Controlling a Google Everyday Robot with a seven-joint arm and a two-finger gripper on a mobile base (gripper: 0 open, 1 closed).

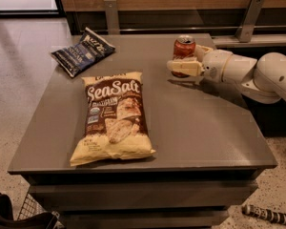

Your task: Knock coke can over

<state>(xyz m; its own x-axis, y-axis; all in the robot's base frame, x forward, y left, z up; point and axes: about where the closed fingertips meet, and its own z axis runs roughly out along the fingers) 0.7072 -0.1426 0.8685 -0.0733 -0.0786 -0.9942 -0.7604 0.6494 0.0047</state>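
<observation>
Standing upright, red coke can (184, 49), silver top, gripper (185, 64) at its base, jaws apart.

Dim warm light w/ daylight glare in bkgd, soft shadow under gripper (175, 66) at coke can (184, 47).

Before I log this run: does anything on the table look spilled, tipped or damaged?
Nothing stands out. The small red cylindrical soda can stands upright near the far edge of the grey table, with the cream claw in front of its base.
</observation>
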